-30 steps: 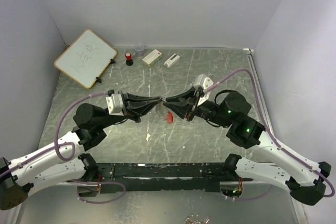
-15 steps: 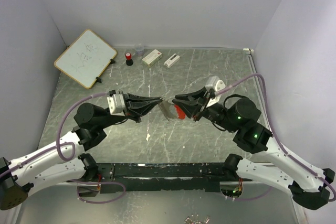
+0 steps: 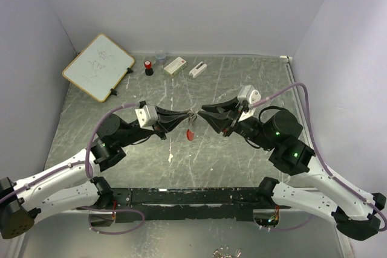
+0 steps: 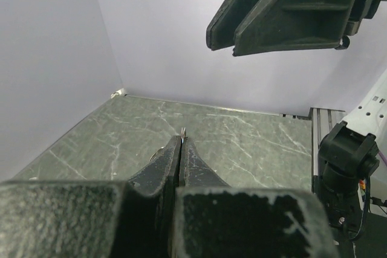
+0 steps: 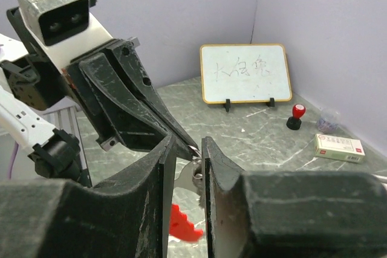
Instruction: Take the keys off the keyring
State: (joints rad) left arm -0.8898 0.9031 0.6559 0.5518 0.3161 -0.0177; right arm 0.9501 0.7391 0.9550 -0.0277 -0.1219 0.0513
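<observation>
Top external, read left to right. Finds the left gripper [image 3: 183, 115] closed hard, with only a silvery sliver of the keyring [image 3: 191, 116] showing at its tips. Places the keyring in mid-air above the middle of the worktop [image 3: 254, 83], slung from the left tips alone, touching nothing below. Finds the right gripper [image 3: 203, 113] narrowly parted, its fingers [image 5: 214, 161] empty near the bunched metal; judges this a gap, not a grip.

Records the change over the last half second: left arm brought in toward the middle, tips back nose to nose, where before stood apart with a flat metal blade exposed between them. Records also the red clip [image 3: 190, 133] moved from under the right gripper to hang free below the junction. Judges from this that the pull separated nothing: sees no key on the worktop, reckons the removal not yet made nor a fresh hold taken.

As to condition: thin, bright, tangled metal loop; small red crescent dangling tilted beneath. Cannot tell key from ring in the right wrist view.
</observation>
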